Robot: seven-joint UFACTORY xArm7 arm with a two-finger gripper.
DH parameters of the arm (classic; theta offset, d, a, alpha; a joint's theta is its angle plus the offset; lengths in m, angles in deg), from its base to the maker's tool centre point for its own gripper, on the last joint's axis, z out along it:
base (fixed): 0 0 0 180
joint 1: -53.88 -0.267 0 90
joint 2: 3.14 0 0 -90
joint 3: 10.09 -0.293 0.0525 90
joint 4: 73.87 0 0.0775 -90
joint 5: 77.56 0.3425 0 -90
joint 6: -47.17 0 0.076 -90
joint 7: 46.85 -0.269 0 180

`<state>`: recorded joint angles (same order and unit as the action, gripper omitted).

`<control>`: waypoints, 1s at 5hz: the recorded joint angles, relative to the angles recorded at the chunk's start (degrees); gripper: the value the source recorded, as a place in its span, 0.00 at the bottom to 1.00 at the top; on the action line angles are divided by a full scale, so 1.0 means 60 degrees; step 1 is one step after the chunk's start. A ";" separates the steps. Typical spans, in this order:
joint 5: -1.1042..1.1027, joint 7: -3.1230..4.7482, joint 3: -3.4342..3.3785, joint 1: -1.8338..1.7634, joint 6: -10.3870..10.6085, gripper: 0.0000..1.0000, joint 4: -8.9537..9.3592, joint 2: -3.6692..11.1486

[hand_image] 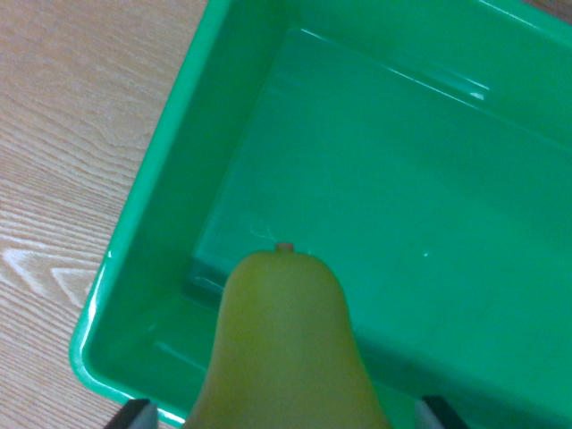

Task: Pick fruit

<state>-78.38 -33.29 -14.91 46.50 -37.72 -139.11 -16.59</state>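
Pear [284, 349] over green bin [161, 179] (bare)

Wrist view. A yellow-green pear [284, 344] fills the lower centre of the frame, its narrow end pointing up-frame and tipped with a small brownish stem stub. Two dark fingers [134, 414] show only as corners at the bottom edge, one on each side of the pear's wide base; contact with the fruit lies outside the frame. Behind the pear lies a green plastic bin [134, 259], seen from above at an angle, with a glossy rim, sloping walls and a flat bare floor bearing light reflections. The bin rests on a pale wood-grain worktop [63, 134], visible at the wrist view's left.
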 joint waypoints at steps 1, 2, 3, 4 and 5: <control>0.0008 0.0009 0.0000 0.0000 -0.0118 1.00 -0.0067 -0.0052; 0.0008 0.0009 0.0000 0.0000 -0.0118 1.00 -0.0067 -0.0052; 0.0012 0.0014 0.0000 0.0000 -0.0180 1.00 -0.0102 -0.0078; 0.0012 0.0014 0.0000 0.0000 -0.0180 1.00 -0.0102 -0.0078; 0.0013 0.0014 0.0000 0.0000 -0.0187 1.00 -0.0106 -0.0082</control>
